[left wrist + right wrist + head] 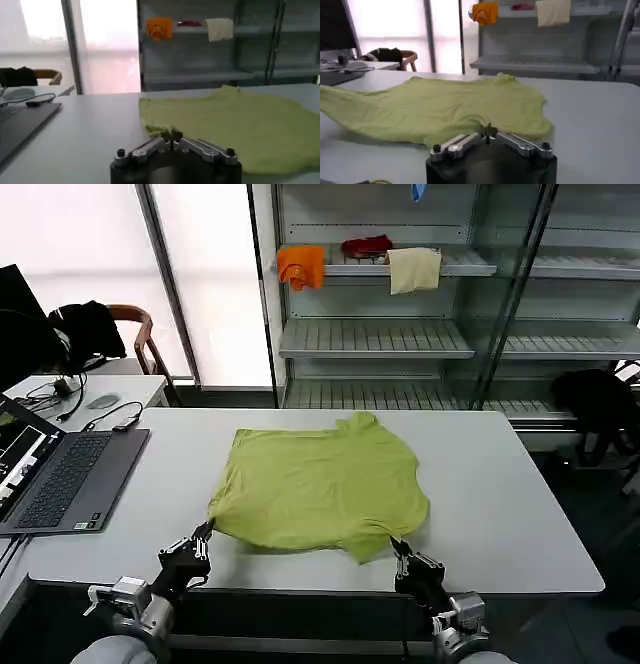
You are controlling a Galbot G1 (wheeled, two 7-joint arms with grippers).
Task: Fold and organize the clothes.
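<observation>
We see the T-shirt spread near the surface's near edge; left hand clenched on its hem corner, right hand on its shoulder.

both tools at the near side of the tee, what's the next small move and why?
Probably lift the hem corner and shoulder together and carry them toward the far edge, folding the T-shirt in half. The left tool looks shut on the near corner of the hem, the right tool on the near shoulder, while the shirt is spread out with its near side lifted off the table, unfolded.
</observation>
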